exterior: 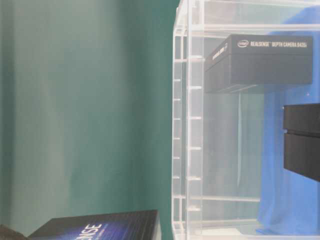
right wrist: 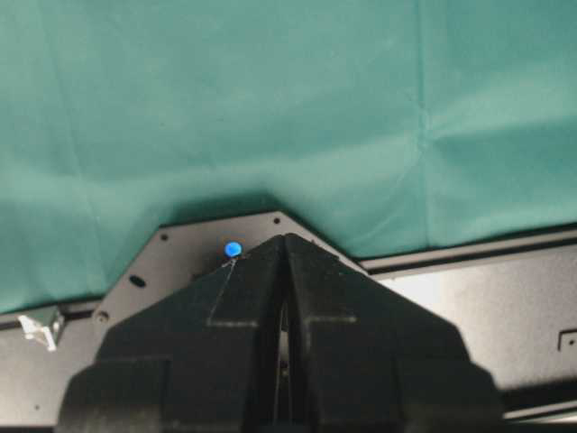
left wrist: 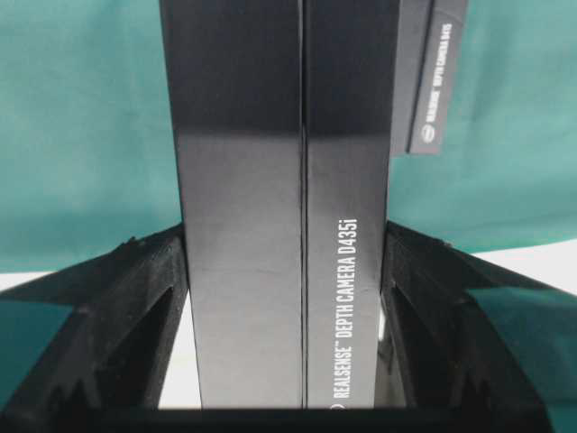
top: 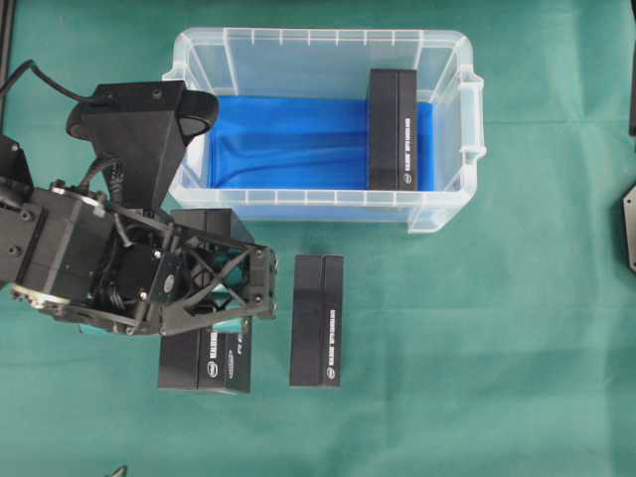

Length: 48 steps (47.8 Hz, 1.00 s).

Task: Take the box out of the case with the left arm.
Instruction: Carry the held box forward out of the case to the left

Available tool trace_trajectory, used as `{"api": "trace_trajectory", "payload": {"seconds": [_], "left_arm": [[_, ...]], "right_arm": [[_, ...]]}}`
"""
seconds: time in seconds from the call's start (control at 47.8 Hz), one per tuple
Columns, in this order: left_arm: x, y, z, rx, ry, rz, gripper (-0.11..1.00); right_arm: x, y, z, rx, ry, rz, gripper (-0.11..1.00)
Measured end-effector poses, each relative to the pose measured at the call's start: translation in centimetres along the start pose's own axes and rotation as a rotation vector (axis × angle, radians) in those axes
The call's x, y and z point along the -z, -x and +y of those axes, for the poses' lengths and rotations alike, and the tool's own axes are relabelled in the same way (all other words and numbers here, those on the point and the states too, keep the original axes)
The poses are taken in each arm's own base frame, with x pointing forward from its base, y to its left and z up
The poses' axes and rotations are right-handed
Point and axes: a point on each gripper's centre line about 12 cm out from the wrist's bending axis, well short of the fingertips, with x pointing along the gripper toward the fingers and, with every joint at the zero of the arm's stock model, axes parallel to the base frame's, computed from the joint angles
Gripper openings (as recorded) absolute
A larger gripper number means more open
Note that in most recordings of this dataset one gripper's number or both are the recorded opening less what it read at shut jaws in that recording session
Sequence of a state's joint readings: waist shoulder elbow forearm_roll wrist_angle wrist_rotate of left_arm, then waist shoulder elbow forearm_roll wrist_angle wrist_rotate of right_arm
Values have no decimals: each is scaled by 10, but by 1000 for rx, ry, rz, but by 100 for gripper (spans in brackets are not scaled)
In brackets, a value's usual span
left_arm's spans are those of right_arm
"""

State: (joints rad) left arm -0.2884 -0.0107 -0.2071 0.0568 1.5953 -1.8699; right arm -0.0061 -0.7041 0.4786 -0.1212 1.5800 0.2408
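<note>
Three black boxes show; the left pincer [top: 238, 298] grips one box [left wrist: 288, 225] across its narrow sides, outside and just before the case [top: 452, 214]. Stiff, light, smooth cardboard: pads [left wrist: 514, 325] belong mid-length. The right pincer [right wrist: 284, 361] is clenched, empty.

Held box [top: 204, 363] half hidden (under left gripper [top: 238, 313]).
</note>
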Motion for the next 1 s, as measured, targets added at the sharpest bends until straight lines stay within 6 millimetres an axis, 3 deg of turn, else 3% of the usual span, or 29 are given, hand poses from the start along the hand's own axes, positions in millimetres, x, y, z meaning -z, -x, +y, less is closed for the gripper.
{"api": "trace_trajectory", "payload": {"seconds": [0.23,0.355,0.544,1.004], "left_arm": [[-1,-2,1,-6,1,-5,59],[-2,-14,5,-37,7,-21,59],[-3,-39,11,-76,19,-39,59],[-6,-125,33,-67,31,-47,59]], "right_arm": [[0,0,0,0,0,1,0],[0,0,0,0,0,1,0],[0,0,0,0,0,1,0],[0,0,0,0,0,1,0]]}}
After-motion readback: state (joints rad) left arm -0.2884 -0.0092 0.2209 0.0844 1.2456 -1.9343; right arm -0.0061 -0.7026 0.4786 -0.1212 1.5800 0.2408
